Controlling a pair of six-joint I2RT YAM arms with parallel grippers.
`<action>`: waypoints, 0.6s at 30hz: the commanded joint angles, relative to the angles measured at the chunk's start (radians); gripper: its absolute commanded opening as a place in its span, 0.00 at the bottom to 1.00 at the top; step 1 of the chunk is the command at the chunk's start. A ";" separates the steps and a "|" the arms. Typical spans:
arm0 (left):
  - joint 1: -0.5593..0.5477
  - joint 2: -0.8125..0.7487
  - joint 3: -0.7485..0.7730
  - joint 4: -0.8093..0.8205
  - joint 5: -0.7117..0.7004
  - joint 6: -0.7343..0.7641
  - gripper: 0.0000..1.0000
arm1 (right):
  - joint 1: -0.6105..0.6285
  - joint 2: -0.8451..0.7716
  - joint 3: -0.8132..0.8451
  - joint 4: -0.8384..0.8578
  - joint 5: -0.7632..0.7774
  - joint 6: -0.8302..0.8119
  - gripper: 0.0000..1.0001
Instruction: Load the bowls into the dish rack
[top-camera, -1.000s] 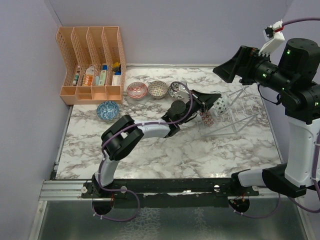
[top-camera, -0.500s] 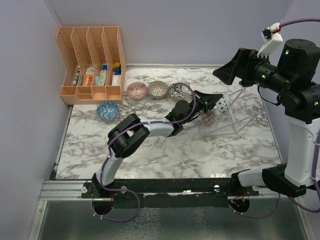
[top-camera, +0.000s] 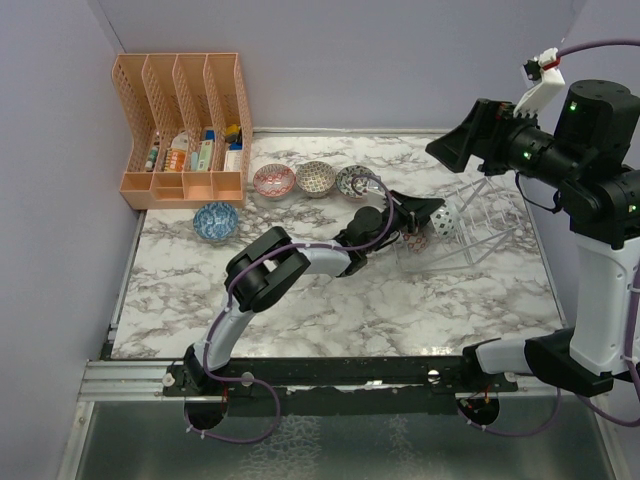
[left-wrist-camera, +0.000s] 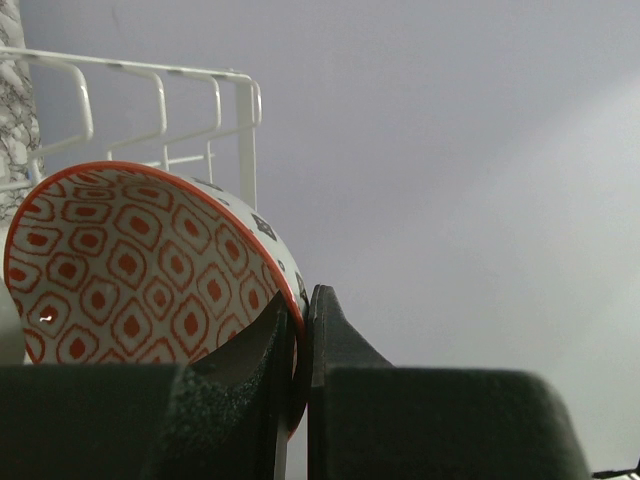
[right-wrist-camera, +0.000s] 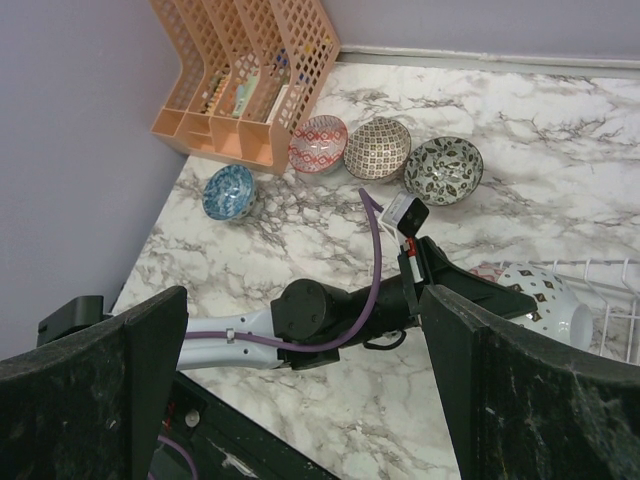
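Note:
My left gripper (top-camera: 420, 224) is shut on the rim of a bowl with an orange-red diamond pattern (left-wrist-camera: 130, 270), held on edge at the near left end of the dish rack (top-camera: 478, 228). One finger is inside the rim and one outside. The bowl's outside is white and patterned. On the table lie a pink bowl (top-camera: 273, 180), a brown-red bowl (top-camera: 315, 178), a grey bowl (top-camera: 352, 181) and a blue bowl (top-camera: 215, 221). My right gripper (top-camera: 468, 137) hangs open high above the rack, holding nothing.
An orange slotted file organizer (top-camera: 185, 130) with small items stands at the back left. Purple walls close in the left and back. The rack's thin white prongs (left-wrist-camera: 240, 120) rise right behind the held bowl. The left arm (right-wrist-camera: 300, 320) stretches across the table's middle.
The left arm has lowered toward the rack, carrying the orange-red bowl with it, grip unchanged. The right arm has stayed in place.

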 joint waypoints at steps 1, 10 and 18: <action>-0.007 -0.004 0.020 0.094 0.023 -0.016 0.00 | -0.004 -0.023 -0.013 -0.023 -0.001 -0.019 0.99; -0.004 0.000 0.016 0.098 0.029 -0.022 0.02 | -0.004 -0.034 -0.043 -0.010 -0.006 -0.019 0.99; 0.019 0.006 0.016 0.105 0.044 -0.034 0.02 | -0.004 -0.031 -0.052 -0.003 -0.008 -0.023 0.99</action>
